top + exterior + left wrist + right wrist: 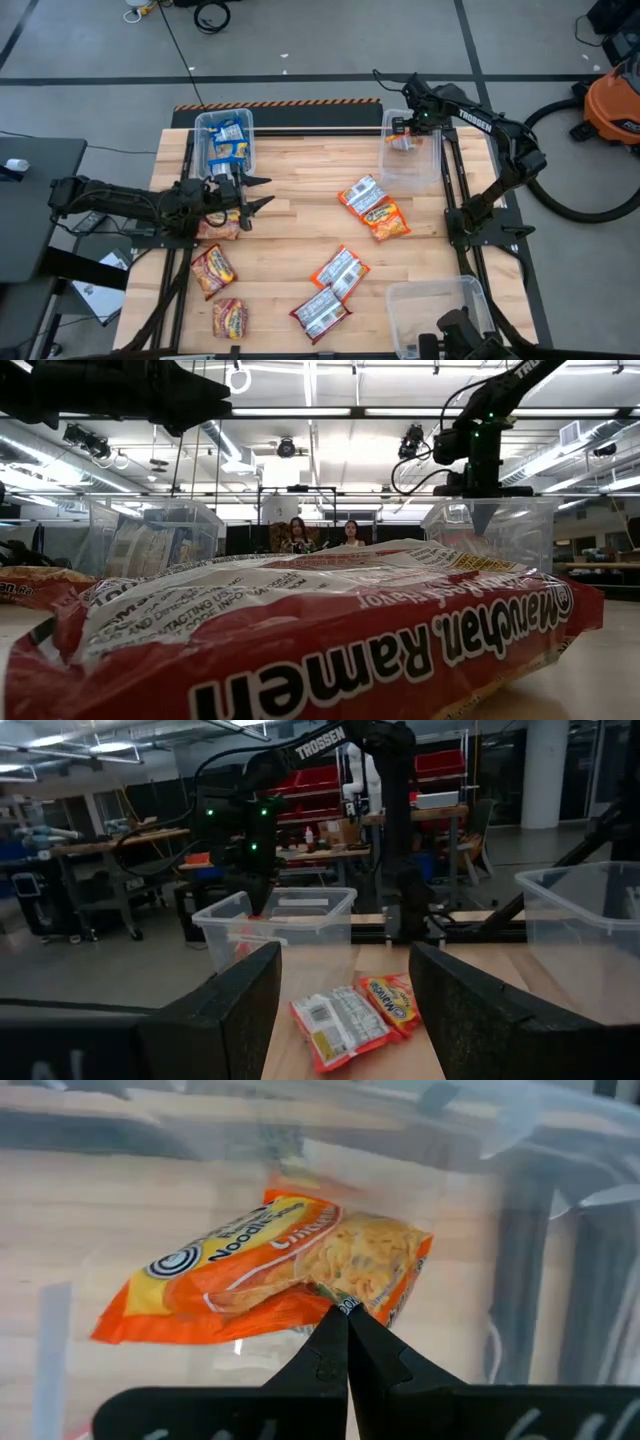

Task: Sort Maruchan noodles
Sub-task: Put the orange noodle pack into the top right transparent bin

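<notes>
**Over the far right bin: right claw pinched together, orange packet in its grip**

Above the clear bin (pixel 411 150) at the far right corner of the surface (pixel 300 215), the right claw (pixel 345 1342) hung with its fingers pressed together, gripping an orange noodle packet by its edge. Directly beneath its tips the packet (pixel 270 1270) hung, not yet let go. The left claw (pixel 255 193) stood with fingers apart and nothing between them, just beside the near end of the bin holding blue packets (pixel 227 141). Ahead of it, two packets (pixel 374 209) lay on the boards; red packets (pixel 222 290) lay behind and below it.
</notes>
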Robot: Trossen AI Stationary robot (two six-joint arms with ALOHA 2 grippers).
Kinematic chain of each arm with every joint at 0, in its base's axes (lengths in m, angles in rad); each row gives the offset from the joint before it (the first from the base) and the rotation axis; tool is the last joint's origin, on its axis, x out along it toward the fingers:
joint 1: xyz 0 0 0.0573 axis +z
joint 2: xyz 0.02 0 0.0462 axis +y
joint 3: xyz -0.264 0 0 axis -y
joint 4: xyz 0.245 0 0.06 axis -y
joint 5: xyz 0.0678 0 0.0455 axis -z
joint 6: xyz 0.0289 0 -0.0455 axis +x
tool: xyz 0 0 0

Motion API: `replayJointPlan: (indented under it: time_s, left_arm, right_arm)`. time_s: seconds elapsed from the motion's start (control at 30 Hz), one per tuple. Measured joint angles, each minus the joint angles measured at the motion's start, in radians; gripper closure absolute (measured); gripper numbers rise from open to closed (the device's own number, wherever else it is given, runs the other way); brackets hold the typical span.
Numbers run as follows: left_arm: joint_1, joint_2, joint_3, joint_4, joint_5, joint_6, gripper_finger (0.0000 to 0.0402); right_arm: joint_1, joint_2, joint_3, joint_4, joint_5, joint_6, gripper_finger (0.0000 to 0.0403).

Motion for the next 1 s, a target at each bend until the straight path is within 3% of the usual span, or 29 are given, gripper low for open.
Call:
replayJointPlan:
  time_s: [0.37, 0.83, 1.0]
  left_arm:
    - [0.0, 0.0, 0.0, 0.019, 0.0, 0.041, 0.0173]
    - [0.0, 0.0, 0.001, 0.026, 0.0, 0.015, 0.0173]
    - [0.0, 0.0, 0.001, 0.026, 0.0, 0.016, 0.0173]
  right_arm:
    - [0.027, 0.0, 0.106, -0.065, 0.024, 0.015, 0.0401]
    - [-0.026, 0.002, 0.01, -0.033, 0.111, 0.022, 0.0401]
    - [-0.038, 0.002, 0.01, 0.021, 0.095, 0.04, 0.0401]
